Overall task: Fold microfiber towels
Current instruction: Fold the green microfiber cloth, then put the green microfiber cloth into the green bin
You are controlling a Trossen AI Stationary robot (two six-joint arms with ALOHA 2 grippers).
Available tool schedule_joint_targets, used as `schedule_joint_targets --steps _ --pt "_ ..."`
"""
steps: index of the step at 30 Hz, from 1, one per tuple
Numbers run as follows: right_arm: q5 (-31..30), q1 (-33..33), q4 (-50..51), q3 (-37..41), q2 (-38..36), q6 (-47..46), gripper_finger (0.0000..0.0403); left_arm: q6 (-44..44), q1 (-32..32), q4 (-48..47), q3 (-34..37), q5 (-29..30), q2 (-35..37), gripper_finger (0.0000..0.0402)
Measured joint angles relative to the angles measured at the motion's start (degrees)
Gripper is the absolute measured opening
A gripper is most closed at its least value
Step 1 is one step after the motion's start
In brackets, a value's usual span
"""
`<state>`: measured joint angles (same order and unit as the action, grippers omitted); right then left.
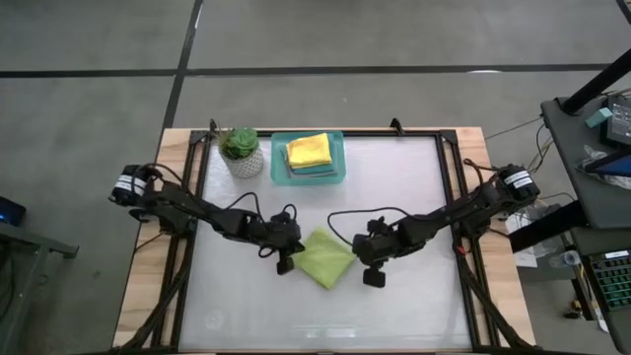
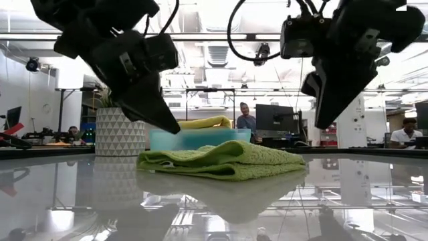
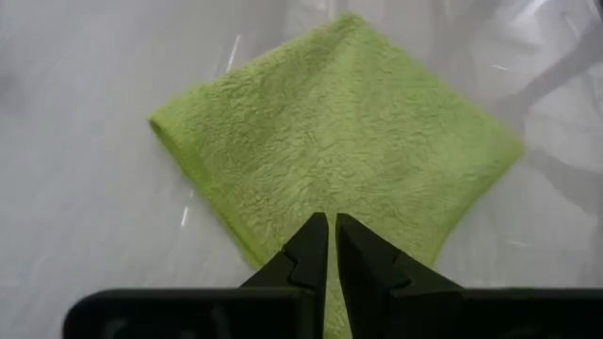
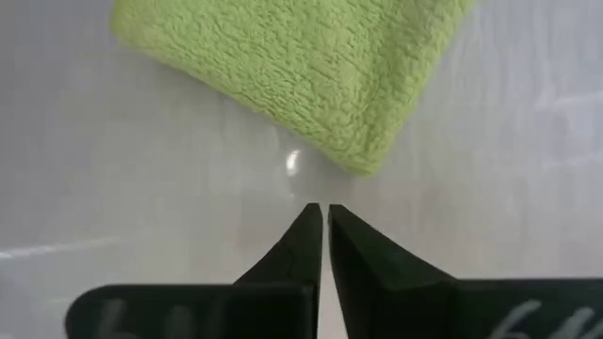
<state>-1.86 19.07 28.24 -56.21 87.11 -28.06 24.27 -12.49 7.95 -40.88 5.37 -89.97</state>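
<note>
A lime green microfiber towel (image 1: 325,258), folded into a small square, lies flat at the middle of the table (image 2: 224,161). My left gripper (image 1: 286,261) hangs shut just above the towel's left corner (image 3: 332,224), slanting down, its tips (image 2: 170,127) clear of the cloth. My right gripper (image 1: 373,276) is shut too and hangs above the bare table off the towel's right corner (image 4: 323,212), a little above the surface (image 2: 324,124). The towel fills much of the left wrist view (image 3: 330,141) and the top of the right wrist view (image 4: 301,66).
At the far side stands a teal tray (image 1: 338,170) with folded towels, a yellow one (image 1: 309,150) on top. A potted plant in a white pot (image 1: 242,153) stands to its left. Beyond the table, people sit at desks (image 2: 246,119).
</note>
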Motion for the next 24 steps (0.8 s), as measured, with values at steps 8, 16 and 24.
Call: schedule_joint_targets --steps 8,16,24 --pt "0.8 0.2 -0.1 1.7 -0.4 -16.0 0.0076 -4.9 2.4 0.5 -0.1 -1.9 1.0 0.0067" --pt "-2.0 0.2 -0.3 2.7 -0.4 -18.4 0.0157 -5.6 5.6 8.7 0.0 3.4 -1.9 0.0175" --pt "-3.3 0.1 -0.7 2.7 -0.4 -16.8 0.021 -8.2 7.9 14.5 -0.9 3.7 -9.0 0.0198"
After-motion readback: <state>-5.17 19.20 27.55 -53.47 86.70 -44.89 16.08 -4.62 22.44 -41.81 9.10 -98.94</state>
